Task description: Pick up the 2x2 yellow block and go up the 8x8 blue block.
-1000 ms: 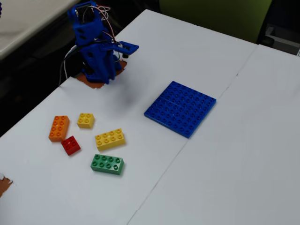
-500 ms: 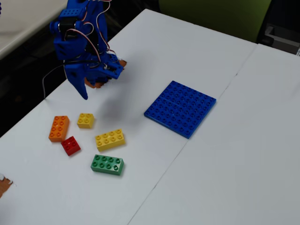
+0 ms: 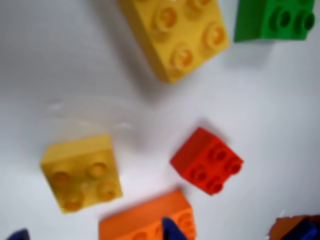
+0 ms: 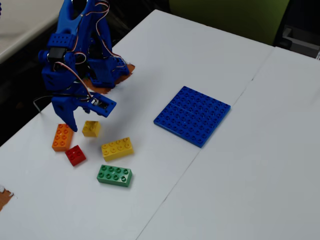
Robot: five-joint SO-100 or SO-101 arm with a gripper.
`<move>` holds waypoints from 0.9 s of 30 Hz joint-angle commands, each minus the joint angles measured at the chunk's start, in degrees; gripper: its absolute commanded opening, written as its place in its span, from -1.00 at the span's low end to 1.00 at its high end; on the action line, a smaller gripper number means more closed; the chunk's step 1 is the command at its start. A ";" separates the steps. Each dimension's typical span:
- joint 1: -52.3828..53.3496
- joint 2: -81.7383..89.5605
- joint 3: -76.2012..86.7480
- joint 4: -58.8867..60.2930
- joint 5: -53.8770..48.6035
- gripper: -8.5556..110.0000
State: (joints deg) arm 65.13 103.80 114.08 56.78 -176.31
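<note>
Here the pincer (image 4: 82,121) hangs open just above the 2x2 yellow block (image 4: 91,128), gripping nothing.

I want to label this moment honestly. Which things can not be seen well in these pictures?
- Orange brick, wrist view: cut off by the bottom edge.
- Green brick, wrist view: cut off by the top edge.
- Long yellow brick, wrist view: cut off at top, blurred.
- Small yellow brick, fixed view: top partly hidden by the end effector.
</note>
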 commanded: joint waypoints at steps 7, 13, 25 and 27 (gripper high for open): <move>-2.99 -7.38 -3.25 -5.80 -21.80 -0.27; -4.48 -9.58 -2.55 -6.24 -21.97 -0.29; -4.04 -11.07 -0.09 -5.80 -17.75 -0.62; -4.04 -11.07 0.88 -6.06 -16.70 -0.72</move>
State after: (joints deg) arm 61.08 92.46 114.61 51.06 -176.31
